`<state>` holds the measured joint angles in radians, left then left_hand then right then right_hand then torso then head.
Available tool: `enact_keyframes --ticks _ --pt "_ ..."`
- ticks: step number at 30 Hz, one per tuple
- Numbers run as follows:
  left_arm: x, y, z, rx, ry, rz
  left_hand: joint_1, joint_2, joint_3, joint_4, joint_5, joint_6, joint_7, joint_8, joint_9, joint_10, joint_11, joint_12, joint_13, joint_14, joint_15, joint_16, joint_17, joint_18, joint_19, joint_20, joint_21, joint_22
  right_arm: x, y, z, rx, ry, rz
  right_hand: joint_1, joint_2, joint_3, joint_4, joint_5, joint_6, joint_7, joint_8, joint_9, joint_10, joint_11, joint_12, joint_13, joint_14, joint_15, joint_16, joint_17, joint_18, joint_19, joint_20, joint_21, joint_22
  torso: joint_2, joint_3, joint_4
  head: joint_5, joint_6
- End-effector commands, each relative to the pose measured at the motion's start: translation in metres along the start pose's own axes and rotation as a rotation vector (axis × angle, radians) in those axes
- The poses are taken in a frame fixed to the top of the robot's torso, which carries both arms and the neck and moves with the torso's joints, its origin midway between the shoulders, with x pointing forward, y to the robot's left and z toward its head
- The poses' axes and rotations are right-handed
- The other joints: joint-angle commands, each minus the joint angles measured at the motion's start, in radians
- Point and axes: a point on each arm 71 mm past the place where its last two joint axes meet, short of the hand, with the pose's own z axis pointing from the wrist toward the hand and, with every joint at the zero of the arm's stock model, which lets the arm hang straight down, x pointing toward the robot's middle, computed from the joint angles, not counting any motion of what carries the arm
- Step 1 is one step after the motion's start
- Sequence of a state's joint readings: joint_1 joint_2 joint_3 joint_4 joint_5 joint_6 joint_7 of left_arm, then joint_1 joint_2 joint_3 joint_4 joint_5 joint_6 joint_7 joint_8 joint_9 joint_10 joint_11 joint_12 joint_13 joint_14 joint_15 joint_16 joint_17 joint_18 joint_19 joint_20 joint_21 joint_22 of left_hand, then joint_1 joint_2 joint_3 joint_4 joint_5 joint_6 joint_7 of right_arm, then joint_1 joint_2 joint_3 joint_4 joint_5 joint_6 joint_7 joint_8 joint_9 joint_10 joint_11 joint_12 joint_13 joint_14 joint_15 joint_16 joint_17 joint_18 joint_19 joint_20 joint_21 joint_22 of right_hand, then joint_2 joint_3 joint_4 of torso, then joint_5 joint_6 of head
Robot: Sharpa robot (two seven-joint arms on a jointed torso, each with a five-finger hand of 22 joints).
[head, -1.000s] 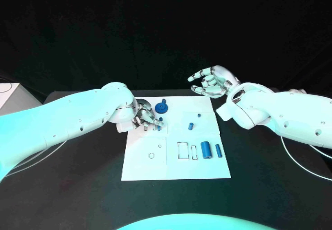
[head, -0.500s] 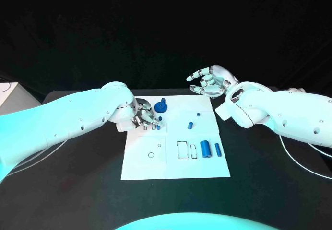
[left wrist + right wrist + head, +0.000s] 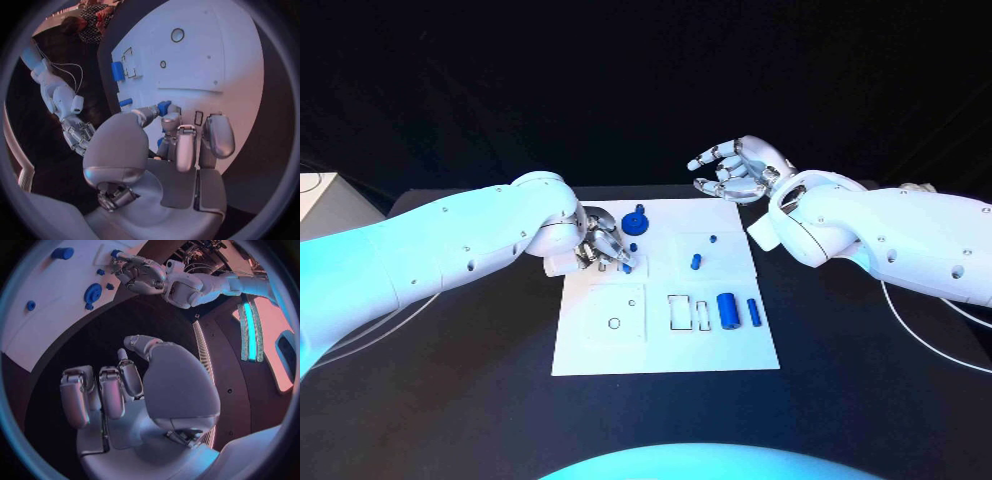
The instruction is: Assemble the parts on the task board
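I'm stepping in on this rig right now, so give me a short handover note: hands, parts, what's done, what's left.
Left hand: low over the task board, fingertips pinching a small blue part at the board's left side.
Right hand: raised beyond the board's far right corner, fingers curled, holding nothing.
Parts: blue gear near the far edge; two small pegs mid-board; a thick cylinder and a thinner pin lying at the right, beside an outlined slot.
Done: cannot tell which parts are seated.
Left: likely placing the pinched part, then the lying cylinder and pin.
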<state>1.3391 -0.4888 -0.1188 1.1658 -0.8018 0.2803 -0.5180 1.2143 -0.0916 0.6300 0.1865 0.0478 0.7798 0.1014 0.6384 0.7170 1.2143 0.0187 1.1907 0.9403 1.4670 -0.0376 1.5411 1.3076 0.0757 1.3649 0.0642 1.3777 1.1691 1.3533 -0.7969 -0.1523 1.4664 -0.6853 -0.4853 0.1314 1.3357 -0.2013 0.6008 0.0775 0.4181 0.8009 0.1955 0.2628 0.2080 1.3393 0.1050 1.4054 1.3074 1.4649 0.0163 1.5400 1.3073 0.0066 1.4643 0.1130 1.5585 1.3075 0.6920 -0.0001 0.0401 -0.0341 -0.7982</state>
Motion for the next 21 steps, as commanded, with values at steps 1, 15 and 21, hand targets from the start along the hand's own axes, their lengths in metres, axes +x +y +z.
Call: enact_keyframes --ticks 1,15,21 --pt "0.004 0.000 -0.001 0.022 0.029 -0.035 -0.012 -0.008 0.150 -0.115 0.003 -0.003 -0.014 0.040 0.090 0.006 -0.008 -0.006 -0.002 0.091 -0.011 0.008 0.232 0.007 0.000 -0.007 0.004 0.002 0.001 0.000 0.000 0.004 0.016 0.002 -0.010 0.000 0.001 -0.003 0.002 0.003 0.002 -0.004 -0.001 0.003 0.002 0.004 0.044 0.089 0.006 -0.004 0.206 -0.002 0.101 0.006 -0.003 0.248 0.001 0.0001 0.0000 0.003 0.001" --pt "-0.005 0.012 -0.014 0.046 -0.026 -0.126 -0.128 -0.045 0.299 -0.178 0.122 0.002 -0.029 0.114 0.206 0.020 -0.021 -0.026 -0.024 0.095 -0.023 0.013 0.240 0.007 0.004 -0.015 0.005 0.008 -0.001 -0.005 0.000 0.015 0.007 -0.001 -0.013 0.000 0.001 -0.004 0.002 0.003 0.003 -0.004 -0.001 -0.003 0.002 0.000 0.038 0.089 0.006 -0.005 0.205 -0.002 0.100 0.006 -0.005 0.246 -0.002 -0.0005 0.0033 0.005 0.006" --pt "-0.008 0.014 -0.018 0.050 -0.063 -0.132 -0.145 -0.055 0.315 -0.199 0.199 0.009 -0.031 0.121 0.226 0.025 -0.024 -0.031 -0.028 0.097 -0.027 0.016 0.245 0.005 0.009 -0.019 0.009 0.015 -0.003 -0.007 0.000 0.019 0.001 -0.004 -0.013 0.000 0.001 -0.004 0.002 0.003 0.003 -0.004 -0.001 -0.003 0.002 0.000 0.038 0.089 0.006 -0.005 0.205 -0.002 0.100 0.006 -0.005 0.246 -0.001 -0.0001 0.0045 0.008 0.006"
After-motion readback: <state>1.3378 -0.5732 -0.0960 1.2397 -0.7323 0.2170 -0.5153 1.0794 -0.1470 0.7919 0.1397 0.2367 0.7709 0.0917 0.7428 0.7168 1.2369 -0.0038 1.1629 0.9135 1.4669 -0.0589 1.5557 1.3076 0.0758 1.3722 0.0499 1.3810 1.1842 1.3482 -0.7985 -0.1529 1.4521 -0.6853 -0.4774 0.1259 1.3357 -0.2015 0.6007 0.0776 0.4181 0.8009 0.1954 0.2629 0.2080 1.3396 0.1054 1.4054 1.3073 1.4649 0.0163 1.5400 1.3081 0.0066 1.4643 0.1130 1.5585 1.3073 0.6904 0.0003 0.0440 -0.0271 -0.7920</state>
